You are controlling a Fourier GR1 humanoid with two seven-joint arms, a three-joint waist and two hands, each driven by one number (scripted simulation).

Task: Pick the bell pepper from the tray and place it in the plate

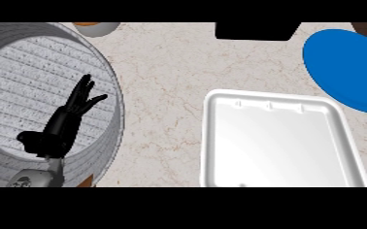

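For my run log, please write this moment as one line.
left hand: open, over round grey ribbed container | right hand: not in view | white plastic tray: no pepper visible | blue round plate: top right

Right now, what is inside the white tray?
Nothing visible: the white tray shows only its bare glossy floor, with no bell pepper in it. Its near edge is cut off by the frame. The blue plate also looks bare. The left robot hand rests open at left.

The light is bright and even all over the desk [165, 77]. The white tray [276, 140] shines, with a pale glow inside it. A soft grey shadow lies under its left rim. The blue plate [337, 68] shows no glare.
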